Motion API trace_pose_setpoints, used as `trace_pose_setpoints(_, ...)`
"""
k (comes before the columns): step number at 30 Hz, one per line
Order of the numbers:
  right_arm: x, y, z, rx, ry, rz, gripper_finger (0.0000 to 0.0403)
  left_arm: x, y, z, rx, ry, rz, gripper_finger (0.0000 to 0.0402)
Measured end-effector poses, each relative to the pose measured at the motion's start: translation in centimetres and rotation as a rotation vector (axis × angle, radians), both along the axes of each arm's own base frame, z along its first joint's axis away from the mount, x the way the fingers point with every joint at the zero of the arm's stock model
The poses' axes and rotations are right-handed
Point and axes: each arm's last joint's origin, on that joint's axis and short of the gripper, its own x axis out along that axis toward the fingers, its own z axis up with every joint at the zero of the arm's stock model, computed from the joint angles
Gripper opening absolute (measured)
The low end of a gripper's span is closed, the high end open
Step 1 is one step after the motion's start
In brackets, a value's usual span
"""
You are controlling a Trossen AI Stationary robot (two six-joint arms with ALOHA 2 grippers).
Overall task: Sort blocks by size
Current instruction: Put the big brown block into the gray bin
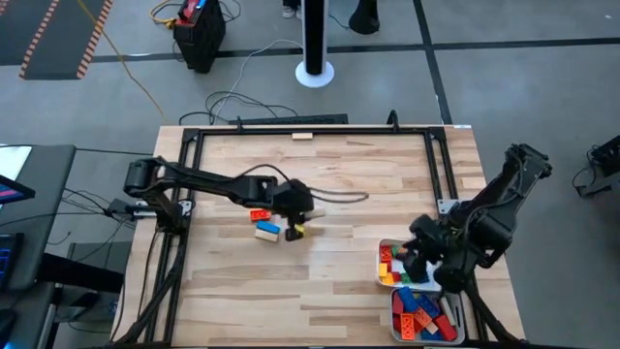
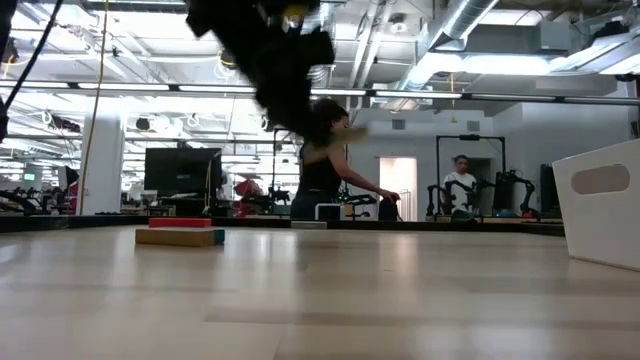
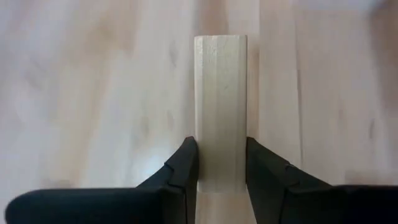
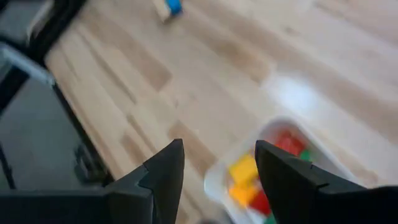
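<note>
In the left wrist view my left gripper (image 3: 221, 171) is shut on a long, plain tan wooden block (image 3: 221, 106). In the high view that gripper (image 1: 295, 215) hangs over the table's middle. A red block (image 1: 260, 214) and a blue-and-white one (image 1: 267, 231) lie flat on the table just to its left. My right gripper (image 4: 219, 168) is open with nothing between its fingers. It hovers over the white tray (image 1: 386, 254) of coloured blocks (image 1: 395, 267) near the table's right front corner. My left gripper pinches the wooden block's two long sides (image 3: 200, 163) between its two fingers, near the end closest to the wrist. The fingers (image 3: 184, 163) slant downward and lie along the block, which sticks out ahead of them. In the low view the gripper (image 2: 275, 50) is well above the tabletop.
A second white tray (image 1: 397, 325), with red and blue blocks, stands in front of the first at the table's near right edge. A tan block (image 1: 303, 136) lies at the far edge. A dark frame (image 1: 194, 155) borders the table. Bare wood lies between the arms.
</note>
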Motion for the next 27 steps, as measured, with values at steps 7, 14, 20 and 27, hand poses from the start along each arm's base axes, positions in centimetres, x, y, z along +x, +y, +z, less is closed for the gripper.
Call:
trace_pose_setpoints(7,2.7,-1.8,1.3,-0.084,-0.207,-0.065,0.0223,1.7,-1.0,7.3,-0.044,-0.334,0.035,0.0091)
trace_pose_setpoints(14,6.0,-3.8,3.5,-0.317,-0.384,0.001,0.0228,2.8,-2.0,10.5,-0.193,-0.555,0.038,0.0091)
trace_pose_setpoints(20,6.2,-4.3,4.4,-0.358,-0.418,0.081,0.0256,2.4,-3.7,12.1,-0.219,-0.653,-0.054,0.0091)
trace_pose_setpoints(27,7.1,-4.1,5.0,-0.414,-0.481,0.116,0.0276,2.3,-4.9,12.9,-0.234,-0.728,-0.123,0.0091)
